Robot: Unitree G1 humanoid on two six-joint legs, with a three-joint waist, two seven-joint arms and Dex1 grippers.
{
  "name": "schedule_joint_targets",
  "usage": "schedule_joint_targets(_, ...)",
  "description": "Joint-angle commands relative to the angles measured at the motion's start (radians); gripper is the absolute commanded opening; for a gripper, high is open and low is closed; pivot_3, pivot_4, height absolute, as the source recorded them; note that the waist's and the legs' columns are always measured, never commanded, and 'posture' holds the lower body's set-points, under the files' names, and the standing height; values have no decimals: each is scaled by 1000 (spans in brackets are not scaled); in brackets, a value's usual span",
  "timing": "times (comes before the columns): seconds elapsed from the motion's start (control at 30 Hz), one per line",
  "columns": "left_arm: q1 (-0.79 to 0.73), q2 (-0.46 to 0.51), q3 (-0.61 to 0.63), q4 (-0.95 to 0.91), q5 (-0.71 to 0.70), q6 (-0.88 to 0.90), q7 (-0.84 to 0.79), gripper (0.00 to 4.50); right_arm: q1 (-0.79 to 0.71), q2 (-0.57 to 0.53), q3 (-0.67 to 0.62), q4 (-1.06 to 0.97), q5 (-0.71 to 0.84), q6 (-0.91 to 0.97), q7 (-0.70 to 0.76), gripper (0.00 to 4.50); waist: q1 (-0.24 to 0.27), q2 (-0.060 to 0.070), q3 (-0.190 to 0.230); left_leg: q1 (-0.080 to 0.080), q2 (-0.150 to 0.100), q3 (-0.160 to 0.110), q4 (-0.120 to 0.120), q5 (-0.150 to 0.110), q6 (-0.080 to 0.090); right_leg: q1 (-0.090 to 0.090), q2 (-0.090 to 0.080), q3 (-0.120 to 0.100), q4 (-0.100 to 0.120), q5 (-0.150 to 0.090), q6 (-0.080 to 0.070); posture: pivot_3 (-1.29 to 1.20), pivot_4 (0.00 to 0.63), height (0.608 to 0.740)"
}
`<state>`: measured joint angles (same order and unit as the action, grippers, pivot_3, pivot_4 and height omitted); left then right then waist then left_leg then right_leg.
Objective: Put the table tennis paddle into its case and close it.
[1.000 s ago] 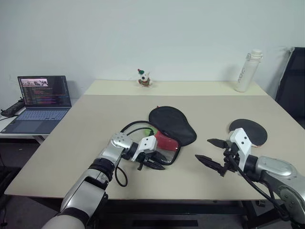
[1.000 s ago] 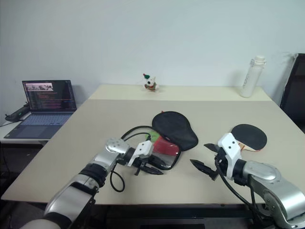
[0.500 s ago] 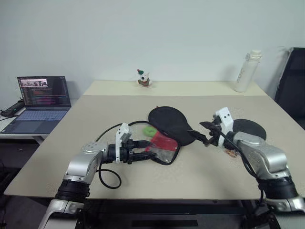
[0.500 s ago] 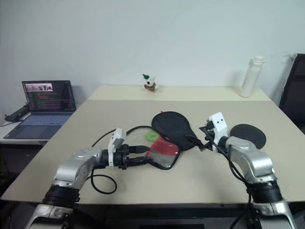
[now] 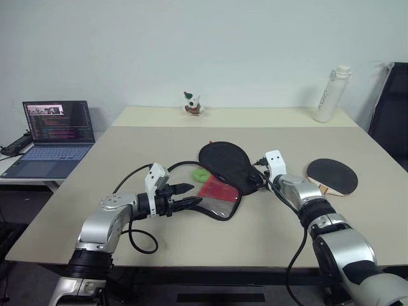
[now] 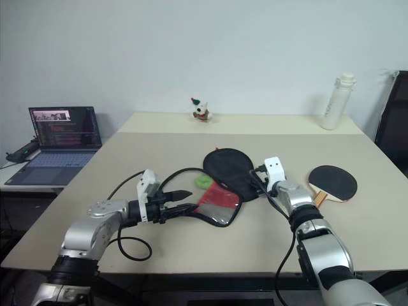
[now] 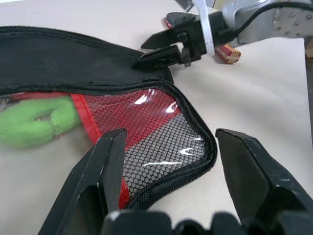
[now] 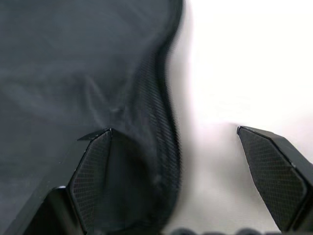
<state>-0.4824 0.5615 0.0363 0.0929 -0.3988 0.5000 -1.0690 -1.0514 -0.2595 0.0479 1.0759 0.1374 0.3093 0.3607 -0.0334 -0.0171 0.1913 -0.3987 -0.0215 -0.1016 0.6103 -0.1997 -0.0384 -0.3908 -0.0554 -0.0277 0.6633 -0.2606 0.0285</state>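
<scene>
Paddle (image 5: 331, 176) lies flat on the table (image 5: 95, 191), black face up, off to the right and apart from the case (image 5: 224, 171). The case lies mid-table, its black flap thrown back and its red mesh panel (image 7: 146, 127) exposed, with a green pom-pom (image 5: 201, 174) beside the panel. The left gripper (image 5: 185, 195) hovers just short of the mesh corner, fingers parted and holding nothing. The right gripper (image 7: 156, 46) sits at the flap's right edge, spread wide, one finger (image 8: 93, 166) seemingly over the fabric.
</scene>
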Motion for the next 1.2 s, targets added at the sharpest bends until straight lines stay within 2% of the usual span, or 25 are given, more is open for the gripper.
schedule_joint_targets(0.03,-3,10,8,-44,-15,-11,7,3132,-46,33,-60,81,28,-8,108,4500,-1,0,0,1,0,2,0,0,0,0,0,2,0,0,0,0,150,740)
schedule_joint_targets(0.13,3,16,8,-41,-12,-20,4,3132,-56,60,-78,89,41,20,218,4500,-10,0,0,4,0,6,0,0,0,0,1,6,1,1,0,0,150,740)
schedule_joint_targets(0.23,7,20,9,-36,-9,-29,3,3197,-46,83,-72,61,39,57,324,3838,-25,0,0,6,1,10,-1,0,0,0,1,10,3,1,0,0,150,740)
schedule_joint_targets(0.3,7,20,10,-30,-6,-37,4,3197,-38,89,-68,49,31,65,347,3242,-30,0,0,7,2,12,-1,0,0,0,1,12,3,1,0,0,150,740)
schedule_joint_targets(0.6,-7,9,22,1,-6,-55,23,3197,-28,93,-93,20,25,76,293,21,-30,0,0,8,2,15,-2,0,0,0,2,15,3,1,0,0,150,740)
schedule_joint_targets(1.0,-21,13,32,13,-15,-61,55,3197,26,102,-126,-159,56,126,209,21,-28,0,0,7,2,16,-1,0,0,-3,2,16,3,2,1,0,150,740)
schedule_joint_targets(1.2,-62,13,54,41,-28,-52,68,3197,52,29,-263,-337,135,256,69,21,-16,0,0,-3,1,18,-1,0,0,-14,1,17,6,3,1,0,150,740)
